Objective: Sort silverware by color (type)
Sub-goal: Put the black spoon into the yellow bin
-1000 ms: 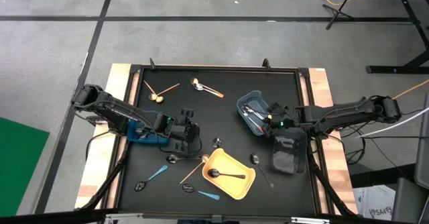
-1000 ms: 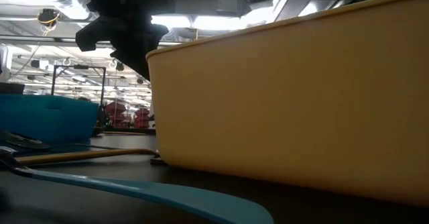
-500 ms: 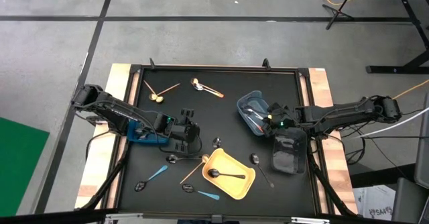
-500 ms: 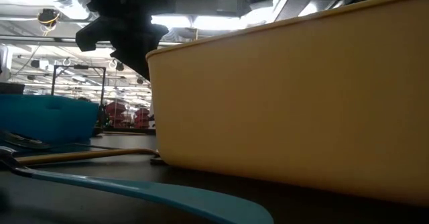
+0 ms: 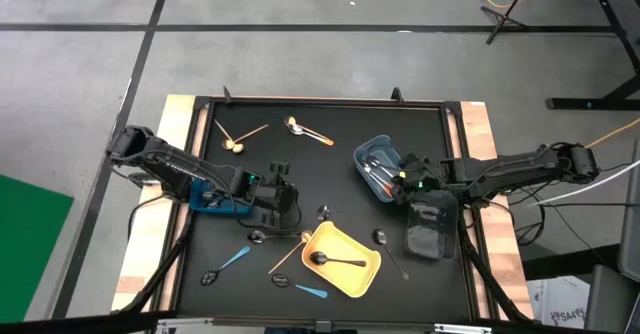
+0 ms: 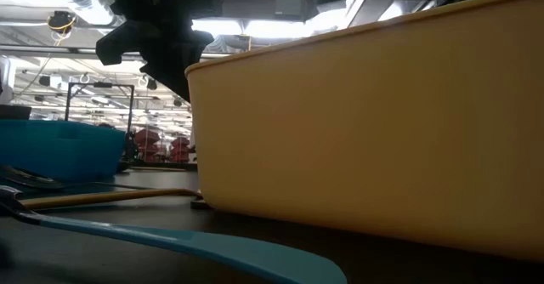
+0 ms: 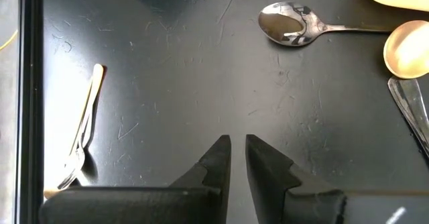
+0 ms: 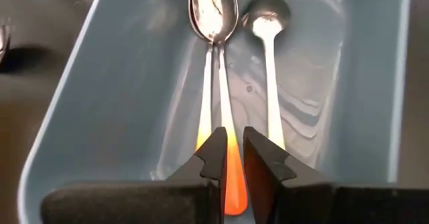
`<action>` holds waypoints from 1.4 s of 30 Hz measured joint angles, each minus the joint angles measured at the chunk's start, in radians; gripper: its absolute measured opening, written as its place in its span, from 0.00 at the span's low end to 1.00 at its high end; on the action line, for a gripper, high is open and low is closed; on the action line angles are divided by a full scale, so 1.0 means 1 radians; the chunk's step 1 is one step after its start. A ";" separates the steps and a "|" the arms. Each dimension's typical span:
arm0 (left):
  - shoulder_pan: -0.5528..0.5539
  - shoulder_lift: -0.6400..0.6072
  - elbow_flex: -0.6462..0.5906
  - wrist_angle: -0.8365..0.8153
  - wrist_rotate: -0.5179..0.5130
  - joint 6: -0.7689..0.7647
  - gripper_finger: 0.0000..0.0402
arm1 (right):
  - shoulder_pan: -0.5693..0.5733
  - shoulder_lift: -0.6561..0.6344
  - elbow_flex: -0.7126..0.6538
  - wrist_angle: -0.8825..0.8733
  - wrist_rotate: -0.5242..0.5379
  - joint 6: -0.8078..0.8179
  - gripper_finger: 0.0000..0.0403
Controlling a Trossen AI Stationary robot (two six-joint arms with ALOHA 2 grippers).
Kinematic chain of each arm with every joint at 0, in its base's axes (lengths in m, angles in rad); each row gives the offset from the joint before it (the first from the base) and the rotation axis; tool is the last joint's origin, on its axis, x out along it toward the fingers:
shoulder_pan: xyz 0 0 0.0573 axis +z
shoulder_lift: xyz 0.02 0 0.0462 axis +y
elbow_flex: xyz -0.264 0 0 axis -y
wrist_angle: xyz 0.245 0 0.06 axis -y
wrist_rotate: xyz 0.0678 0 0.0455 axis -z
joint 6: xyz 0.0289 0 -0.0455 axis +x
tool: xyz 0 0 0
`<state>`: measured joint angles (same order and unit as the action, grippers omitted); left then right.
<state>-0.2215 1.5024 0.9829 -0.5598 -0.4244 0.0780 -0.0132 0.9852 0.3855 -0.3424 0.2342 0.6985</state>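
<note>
Spoons lie scattered on the black table: two gold ones [image 5: 240, 137], an orange-handled one [image 5: 310, 131], light-blue-handled ones [image 5: 232, 261] and a black one [image 5: 335, 261] inside the yellow bin [image 5: 365, 274]. My left gripper [image 7: 238, 150] is shut and hovers over bare table left of centre, short of a silver spoon [image 7: 288, 24] and a gold spoon bowl [image 7: 405, 49]. My right gripper [image 8: 229, 150] is over the grey-blue bin [image 5: 378, 166], shut on an orange-handled spoon [image 8: 213, 9]. Beside that spoon lies a white-handled one [image 8: 268, 23]. My right gripper has the orange handle [image 8: 231, 177] of the silver spoon between its two fingers, which lie along the spoon. The handle fills the narrow gap. The spoon's bowl points away from the gripper and lies on the floor of the grey-blue bin [image 8: 362, 83].
A blue bin [image 5: 215, 202] sits beside my left arm and a dark bin [image 5: 432, 229] near the right edge. More spoons [image 5: 388, 246] lie around the yellow bin. In the low view the yellow bin wall [image 6: 365, 122] fills the picture, behind a light-blue handle [image 6: 170, 241].
</note>
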 joint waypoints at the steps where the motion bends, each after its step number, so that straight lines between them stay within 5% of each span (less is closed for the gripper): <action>1: 0.000 0.000 0.000 0.000 0.000 0.000 0.10 | 0.000 0.000 0.005 -0.007 -0.014 0.000 0.10; 19: 0.000 0.000 0.000 0.000 0.000 0.000 0.10 | 0.013 0.000 0.382 -0.115 -0.115 -0.104 0.10; 30: 0.000 0.000 0.000 0.000 0.000 0.000 0.10 | 0.279 0.029 0.433 0.022 -0.091 -0.102 0.10; 42: 0.000 0.000 0.000 0.005 0.000 0.000 0.10 | 0.471 0.203 0.433 0.186 -0.228 0.002 0.10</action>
<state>-0.2218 1.5028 0.9829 -0.5552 -0.4244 0.0780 0.4579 1.1877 0.8182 -0.1561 0.0059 0.7003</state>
